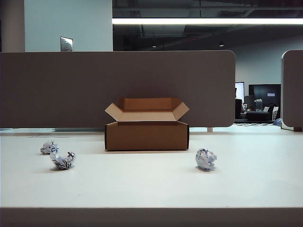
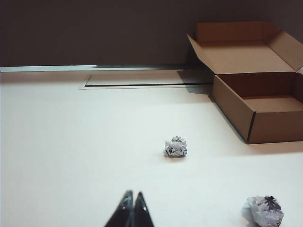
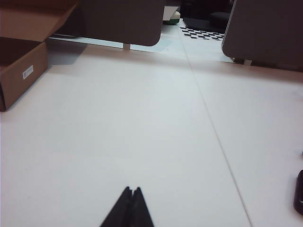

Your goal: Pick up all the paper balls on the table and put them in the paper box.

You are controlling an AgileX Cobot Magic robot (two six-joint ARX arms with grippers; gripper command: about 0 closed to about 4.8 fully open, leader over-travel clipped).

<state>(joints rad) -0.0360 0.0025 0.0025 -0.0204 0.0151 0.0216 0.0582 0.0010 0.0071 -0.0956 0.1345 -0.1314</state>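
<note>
Three paper balls lie on the off-white table: two at the left and one at the right. The brown paper box stands in the middle near the back with its flaps open. Neither arm shows in the exterior view. In the left wrist view my left gripper is shut and empty, well short of a paper ball, with another paper ball and the paper box off to the side. My right gripper is shut and empty over bare table, with the box's corner far off.
A grey-brown partition panel runs along the table's back edge, with a second panel at the far right. A seam crosses the tabletop in the right wrist view. A dark object sits at that view's edge.
</note>
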